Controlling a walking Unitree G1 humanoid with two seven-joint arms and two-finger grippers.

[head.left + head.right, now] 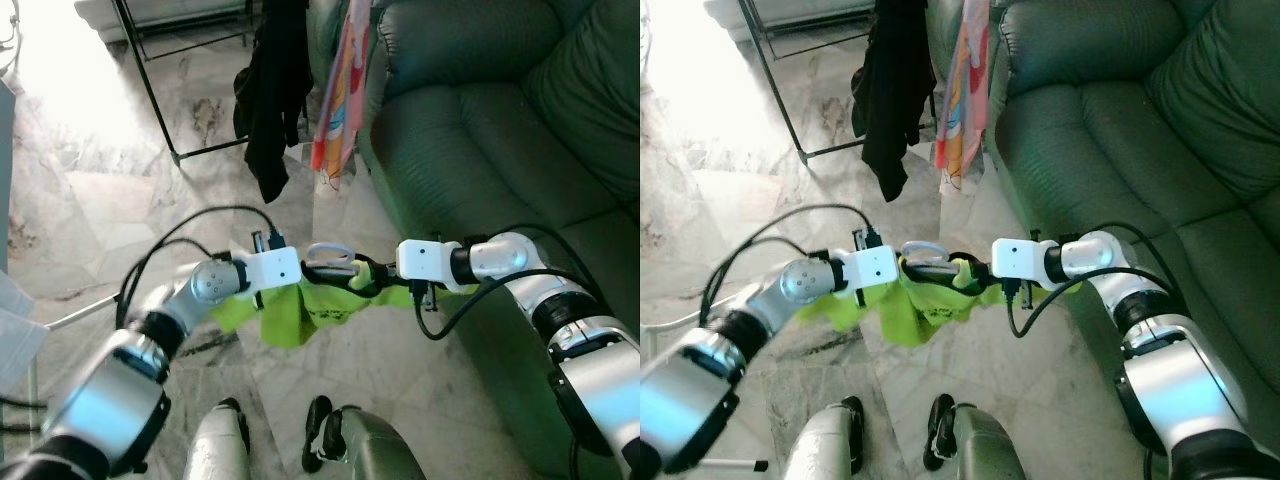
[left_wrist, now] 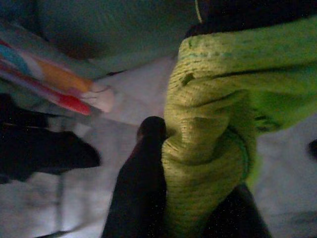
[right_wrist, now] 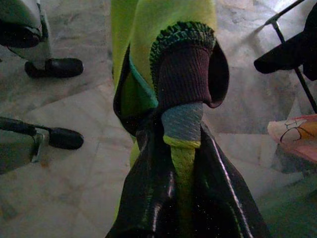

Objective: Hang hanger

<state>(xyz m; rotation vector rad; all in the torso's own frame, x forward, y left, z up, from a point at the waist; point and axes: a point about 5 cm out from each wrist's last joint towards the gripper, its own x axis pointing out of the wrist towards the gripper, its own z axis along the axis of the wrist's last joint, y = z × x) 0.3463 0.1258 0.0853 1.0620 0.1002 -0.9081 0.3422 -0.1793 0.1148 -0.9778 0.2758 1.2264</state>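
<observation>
Left gripper [image 1: 902, 272]: pinched tight on the green shirt [image 1: 925, 310].
Right gripper [image 1: 970, 270]: pinched tight on its collar.
Hanger [image 1: 925, 252]: between both grippers, above the floor.
Risk: shirt may slip off (thin cloth).
Containers: we see none.
Rack [image 1: 150, 90]: well apart.

Marble floor [image 1: 120, 170], green sofa [image 1: 500, 110], sunlit black rack [image 1: 150, 90]

Green sofa [image 1: 500, 120] beside black garment [image 1: 272, 90], marble floor [image 1: 90, 200].
</observation>
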